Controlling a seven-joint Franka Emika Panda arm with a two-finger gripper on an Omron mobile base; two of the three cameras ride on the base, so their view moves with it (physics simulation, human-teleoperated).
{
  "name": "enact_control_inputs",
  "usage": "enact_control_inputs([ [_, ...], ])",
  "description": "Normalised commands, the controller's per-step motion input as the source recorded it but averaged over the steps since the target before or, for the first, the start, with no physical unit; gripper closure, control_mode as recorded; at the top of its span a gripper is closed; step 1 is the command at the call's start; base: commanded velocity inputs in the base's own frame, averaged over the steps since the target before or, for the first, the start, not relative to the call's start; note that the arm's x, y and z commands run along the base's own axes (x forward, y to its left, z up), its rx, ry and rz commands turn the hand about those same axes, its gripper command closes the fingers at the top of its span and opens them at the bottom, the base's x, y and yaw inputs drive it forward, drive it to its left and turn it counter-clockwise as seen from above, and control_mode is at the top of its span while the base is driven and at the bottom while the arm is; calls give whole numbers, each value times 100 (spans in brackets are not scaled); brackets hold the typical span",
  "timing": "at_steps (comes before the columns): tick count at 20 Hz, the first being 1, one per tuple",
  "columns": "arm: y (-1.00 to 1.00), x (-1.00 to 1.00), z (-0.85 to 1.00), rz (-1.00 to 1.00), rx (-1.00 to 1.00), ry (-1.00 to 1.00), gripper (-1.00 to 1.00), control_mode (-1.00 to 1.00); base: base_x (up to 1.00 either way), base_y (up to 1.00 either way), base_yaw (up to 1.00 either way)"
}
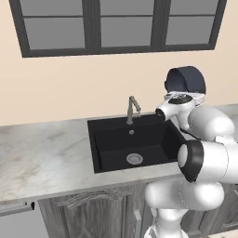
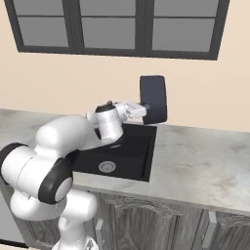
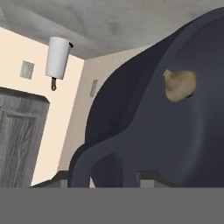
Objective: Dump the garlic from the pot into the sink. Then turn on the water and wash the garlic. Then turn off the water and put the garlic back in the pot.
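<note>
Hand view shows the garlic (image 3: 179,85) at upper right inside the tipped pot (image 3: 148,127), which the claw (image 2: 139,110) grips above the sink (image 1: 111,153); tilt further, keeping the mouth over the basin.

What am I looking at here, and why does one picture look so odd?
It is a white robot arm in a simulated kitchen. Two cameras sit behind it, left and right, looking over a marble counter with a black sink and faucet. The gripper holds a dark pot, tipped on its side above the sink. The odd picture comes from a camera on the hand itself, so it is tilted: it looks into the pot, where the garlic lies against the inside.
</note>
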Motion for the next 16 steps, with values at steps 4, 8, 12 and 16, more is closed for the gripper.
enact_control_inputs([
  [4, 3, 0, 4, 0, -26, 3, 100, -100, 0, 0, 0],
  [8, 24, 0, 0, 0, -26, 9, 100, -100, 0, 0, 0],
  [12, 50, 0, 0, 0, -23, 22, 100, -100, 0, 0, 0],
  [16, 49, 0, 0, 0, -18, 23, 100, -100, 0, 0, 0],
])
